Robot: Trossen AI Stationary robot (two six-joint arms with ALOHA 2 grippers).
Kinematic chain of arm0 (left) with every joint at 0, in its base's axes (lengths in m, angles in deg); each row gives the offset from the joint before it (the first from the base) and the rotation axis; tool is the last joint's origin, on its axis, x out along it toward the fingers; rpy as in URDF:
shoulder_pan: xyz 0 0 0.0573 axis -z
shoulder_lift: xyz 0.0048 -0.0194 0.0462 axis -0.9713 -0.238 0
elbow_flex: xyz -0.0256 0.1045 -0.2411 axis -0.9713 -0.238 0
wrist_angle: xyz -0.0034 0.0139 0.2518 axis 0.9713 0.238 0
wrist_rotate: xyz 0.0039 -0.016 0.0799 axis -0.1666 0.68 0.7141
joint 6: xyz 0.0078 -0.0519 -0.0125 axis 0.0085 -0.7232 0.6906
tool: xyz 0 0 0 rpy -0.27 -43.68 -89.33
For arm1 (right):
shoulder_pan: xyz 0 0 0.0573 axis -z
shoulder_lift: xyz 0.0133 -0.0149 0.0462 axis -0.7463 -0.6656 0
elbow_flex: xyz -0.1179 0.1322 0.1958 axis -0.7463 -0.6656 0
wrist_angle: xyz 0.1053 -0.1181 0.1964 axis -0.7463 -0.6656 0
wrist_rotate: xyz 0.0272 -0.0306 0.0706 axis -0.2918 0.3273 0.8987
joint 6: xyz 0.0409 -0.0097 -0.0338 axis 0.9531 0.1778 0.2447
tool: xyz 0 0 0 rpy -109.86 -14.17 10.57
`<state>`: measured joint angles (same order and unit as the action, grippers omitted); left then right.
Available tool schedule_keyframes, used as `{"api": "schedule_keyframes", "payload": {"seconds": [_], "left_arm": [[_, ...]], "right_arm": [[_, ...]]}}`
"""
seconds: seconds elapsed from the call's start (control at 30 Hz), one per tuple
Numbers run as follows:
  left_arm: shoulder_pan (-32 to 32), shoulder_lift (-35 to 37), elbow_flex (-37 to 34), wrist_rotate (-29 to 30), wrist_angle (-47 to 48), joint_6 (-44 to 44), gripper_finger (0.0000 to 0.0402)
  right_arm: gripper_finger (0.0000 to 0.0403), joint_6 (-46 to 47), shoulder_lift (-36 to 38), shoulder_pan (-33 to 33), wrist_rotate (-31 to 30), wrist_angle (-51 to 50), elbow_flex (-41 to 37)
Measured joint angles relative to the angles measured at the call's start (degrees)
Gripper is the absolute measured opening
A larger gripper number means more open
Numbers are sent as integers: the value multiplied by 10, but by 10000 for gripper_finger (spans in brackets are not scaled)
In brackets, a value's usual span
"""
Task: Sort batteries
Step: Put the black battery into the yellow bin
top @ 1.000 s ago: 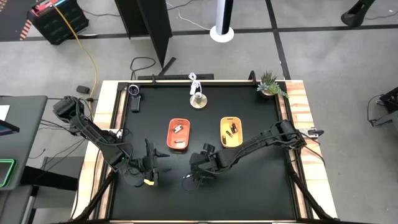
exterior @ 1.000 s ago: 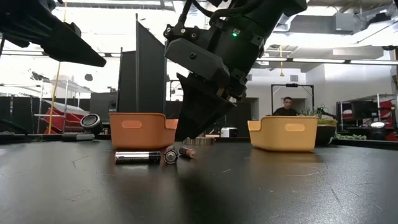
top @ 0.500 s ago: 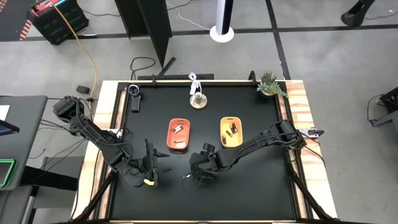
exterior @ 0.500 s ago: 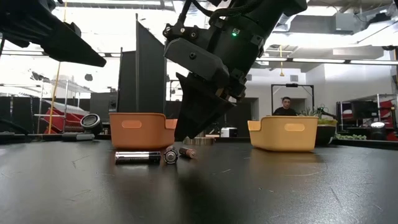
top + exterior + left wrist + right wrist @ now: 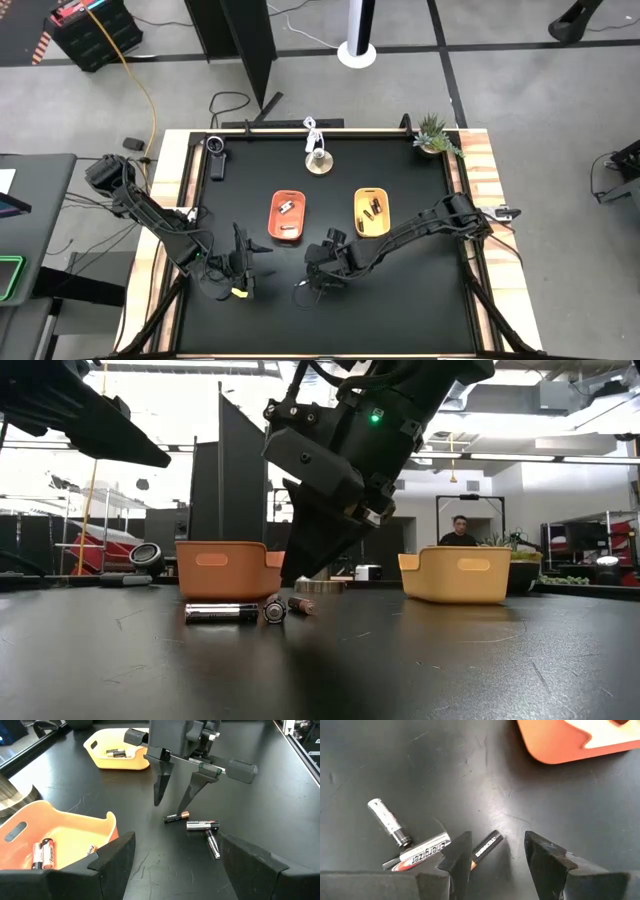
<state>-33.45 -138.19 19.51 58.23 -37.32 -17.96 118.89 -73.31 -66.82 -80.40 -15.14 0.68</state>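
Three loose batteries lie flat on the black table: a dark one with a coppery end (image 5: pixel 177 816), a silver-and-black one (image 5: pixel 202 825) and a silvery one (image 5: pixel 213 845). My right gripper (image 5: pixel 170 805) is open and points down just above the dark battery (image 5: pixel 487 845), one finger on either side of it, touching nothing. In the low view it (image 5: pixel 300 575) hangs over the batteries (image 5: pixel 274 609). My left gripper (image 5: pixel 175 870) is open and waits low by the orange tray (image 5: pixel 75 835), near the table's left near part (image 5: pixel 243 262). More batteries lie in both trays.
The orange tray (image 5: pixel 288 215) and the yellow tray (image 5: pixel 372 211) sit side by side in the table's middle. A round metal object (image 5: pixel 319 162), a small plant (image 5: pixel 434 135) and a dark device (image 5: pixel 216 155) stand along the far edge. A person (image 5: pixel 461 532) shows in the room beyond.
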Motion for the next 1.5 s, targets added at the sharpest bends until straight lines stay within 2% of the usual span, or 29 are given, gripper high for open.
{"api": "schedule_keyframes", "payload": {"seconds": [0.9, 1.1, 1.5], "left_arm": [[0, 0, 0, 0, 0, -1, 277], [0, 0, 0, 0, 0, -1, 277], [0, 0, 0, 0, 0, -1, 277]], "right_arm": [[195, -14, 0, -10, -16, 0, 0], [195, -3, 0, -10, -15, -30, 0], [195, 19, 0, -12, 10, -30, 0]]}}
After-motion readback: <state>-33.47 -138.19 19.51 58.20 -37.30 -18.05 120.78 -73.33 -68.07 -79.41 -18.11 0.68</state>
